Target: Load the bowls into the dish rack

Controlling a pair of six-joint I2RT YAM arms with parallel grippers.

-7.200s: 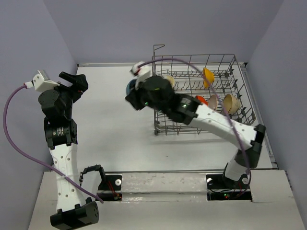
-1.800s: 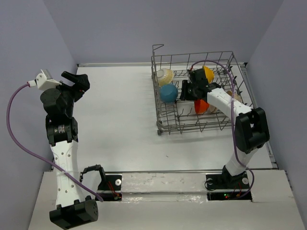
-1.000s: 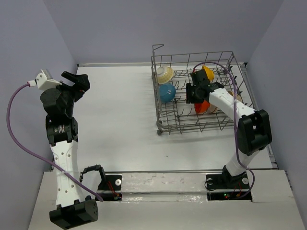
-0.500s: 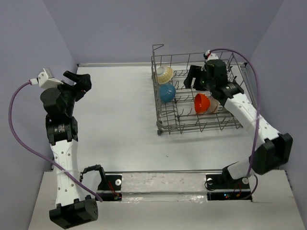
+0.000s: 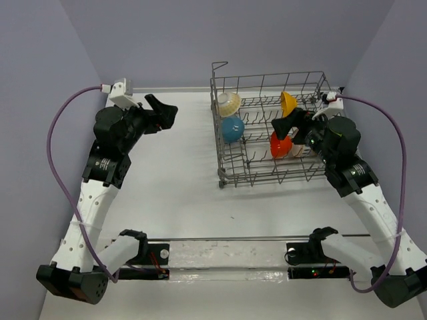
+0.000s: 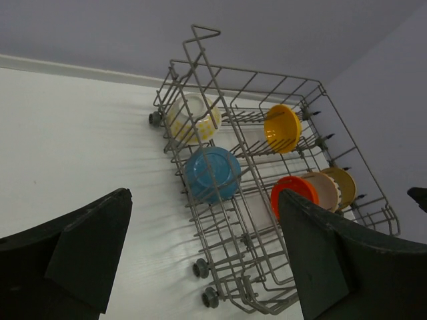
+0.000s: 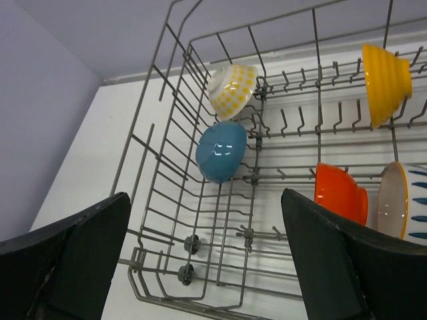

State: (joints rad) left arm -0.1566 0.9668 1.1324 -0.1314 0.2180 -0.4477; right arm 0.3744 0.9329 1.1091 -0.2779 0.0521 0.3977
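The grey wire dish rack [image 5: 230,175] stands at the back right of the table with several bowls on edge among its tines. A yellow-and-white patterned bowl [image 5: 229,102] and a blue bowl [image 5: 231,129] sit at its left end. A yellow bowl [image 5: 289,103] and an orange-red bowl [image 5: 280,144] sit further right. My right gripper [image 5: 290,123] hangs open and empty above the rack's right half, and my left gripper [image 5: 163,110] hangs open and empty over the table left of the rack. The left wrist view shows a white bowl [image 6: 323,190] behind the orange-red bowl [image 6: 293,193].
The rack's tall wire sides [image 7: 175,133] rise around the bowls, and small wheels [image 7: 191,243] line its near edge. White table [image 5: 173,173] stretches left of and in front of the rack. Purple-grey walls close in on three sides.
My right gripper has opened, risen out of the rack and drawn back to the right. My left arm has swung in from the far left toward the rack.
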